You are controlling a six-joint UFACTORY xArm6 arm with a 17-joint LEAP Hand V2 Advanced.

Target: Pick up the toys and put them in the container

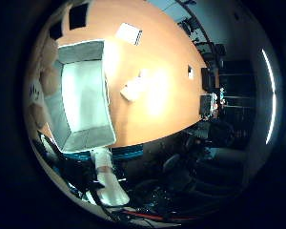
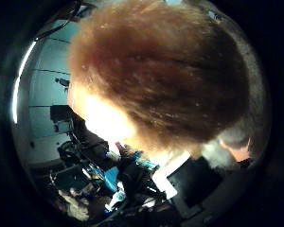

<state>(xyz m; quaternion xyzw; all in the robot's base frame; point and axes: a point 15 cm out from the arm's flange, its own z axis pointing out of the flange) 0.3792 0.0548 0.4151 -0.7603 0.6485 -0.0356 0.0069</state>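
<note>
Brown fur of a plush toy (image 2: 161,75), right up against the palm and filling most of the thumb-side view. Pale limbs of what looks like the same toy poking in beside the container (image 1: 81,50) on the little-finger side. Only a white part of the hand (image 1: 107,183) in sight at the table's near edge; cannot tell whether clamped on the toy or merely lying against it, though so close a toy suggests a hold.

Judged step: carrying the toy toward the container, not yet dropping it. Grey-walled and open-topped, below and a little ahead of the palm, with a pale floor and seemingly nothing inside. Next move likely calls for bringing the toy squarely over the opening, clear of the near wall, then letting go.

Beyond the container, an orange table (image 1: 157,62), glossy under a bright glare, with a small white object (image 1: 133,89) farther out and a white sheet (image 1: 129,33) past that. Farther still, a dim room: dark office chairs (image 1: 176,167), screens, a long light strip (image 1: 269,95).
</note>
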